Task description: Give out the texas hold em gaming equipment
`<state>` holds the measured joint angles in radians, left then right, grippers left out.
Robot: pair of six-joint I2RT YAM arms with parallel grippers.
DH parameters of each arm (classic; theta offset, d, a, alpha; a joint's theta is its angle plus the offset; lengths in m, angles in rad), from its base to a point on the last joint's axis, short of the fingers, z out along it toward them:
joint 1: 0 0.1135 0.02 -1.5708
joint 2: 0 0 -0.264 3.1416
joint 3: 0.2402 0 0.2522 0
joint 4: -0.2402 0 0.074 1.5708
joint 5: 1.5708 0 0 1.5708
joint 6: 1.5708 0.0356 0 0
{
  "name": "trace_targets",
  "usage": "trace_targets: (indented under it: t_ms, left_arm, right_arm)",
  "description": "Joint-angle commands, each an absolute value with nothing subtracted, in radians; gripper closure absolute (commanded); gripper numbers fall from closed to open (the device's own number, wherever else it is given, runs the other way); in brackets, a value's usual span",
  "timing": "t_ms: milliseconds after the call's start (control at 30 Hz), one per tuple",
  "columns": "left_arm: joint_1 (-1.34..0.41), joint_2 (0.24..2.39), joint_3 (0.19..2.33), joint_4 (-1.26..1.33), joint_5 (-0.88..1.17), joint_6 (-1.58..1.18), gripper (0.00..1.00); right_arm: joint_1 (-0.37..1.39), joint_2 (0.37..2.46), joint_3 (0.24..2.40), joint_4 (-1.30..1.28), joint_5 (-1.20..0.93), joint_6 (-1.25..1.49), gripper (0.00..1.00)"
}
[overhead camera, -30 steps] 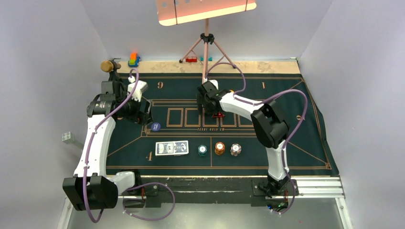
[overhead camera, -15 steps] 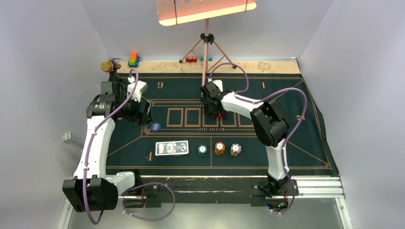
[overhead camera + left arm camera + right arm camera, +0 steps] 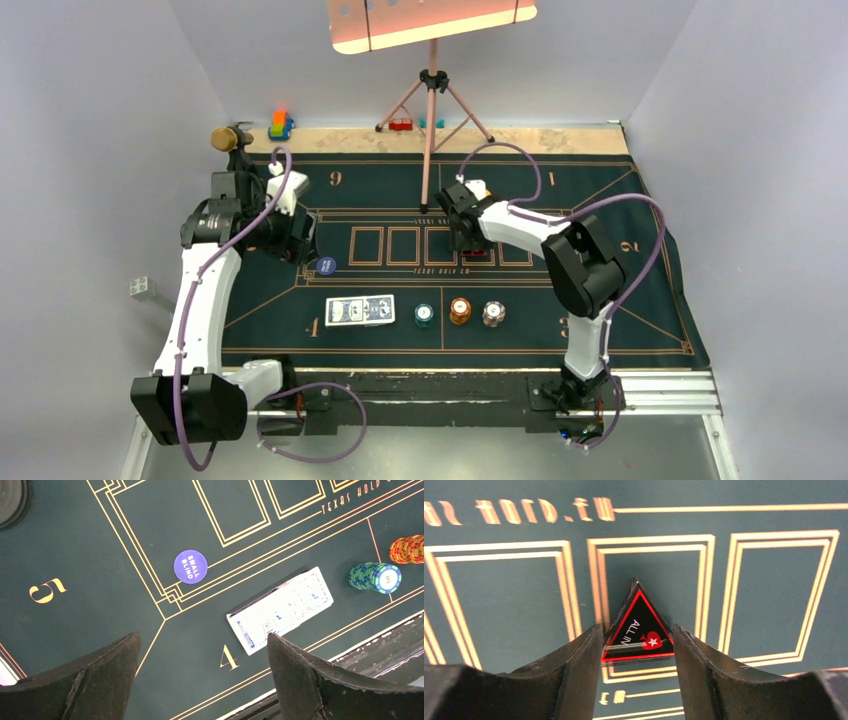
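Green poker mat point(image 3: 620, 290): R gripper point(image 3: 637, 630) pinches ALL IN marker point(image 3: 636, 617) over a card box. L gripper point(image 3: 202, 637) spread wide above blind button point(image 3: 190, 566); cards point(image 3: 280, 611) and chips point(image 3: 375, 576) sit nr front edge.

Green poker mat point(image 3: 660, 300) carries card deck point(image 3: 360, 310), blue button point(image 3: 322, 265), teal stack point(image 3: 424, 315), orange stack point(image 3: 459, 311), whitish stack point(image 3: 493, 314).

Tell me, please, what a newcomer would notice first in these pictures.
The black triangular ALL IN marker stands out, framed between the right gripper's fingers over a gold card box on the green felt mat. Next come the purple SMALL BLIND button left of the boxes, and the card deck beside three chip stacks near the front edge.
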<state>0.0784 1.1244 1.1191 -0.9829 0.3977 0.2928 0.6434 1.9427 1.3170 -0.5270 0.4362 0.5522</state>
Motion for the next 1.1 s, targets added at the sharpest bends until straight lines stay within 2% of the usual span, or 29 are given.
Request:
trace_targets:
  t_ms: [0,133,367,600,767,900,1067]
  left_arm:
    - [0.086,1.095,1.149,-0.994,0.388,0.327,0.00]
    - [0.085,1.095,1.156,-1.003,0.383,0.341,0.00]
    - [0.085,1.099,1.179,-1.026,0.386,0.356,0.00]
    - [0.084,1.094,1.185,-1.045,0.389,0.372,0.00]
    - [0.084,1.098,1.183,-1.038,0.403,0.357,0.00]
    - [0.085,1.095,1.189,-1.040,0.397,0.359,0.00]
    - [0.084,1.092,1.192,-1.045,0.393,0.363,0.00]
  right_arm:
    - [0.579,1.856,1.224,-0.633,0.476,0.634,0.47]
    - [0.506,1.727,1.106,-0.650,0.492,0.665,0.52]
    - [0.357,1.525,0.921,-0.647,0.480,0.663,0.52]
    - [0.316,1.455,0.939,-0.658,0.472,0.637,0.52]
    - [0.430,1.453,0.991,-0.600,0.401,0.617,0.42]
    - [0.565,1.518,1.056,-0.621,0.392,0.661,0.40]
    - [0.584,1.571,1.035,-0.594,0.334,0.750,0.41]
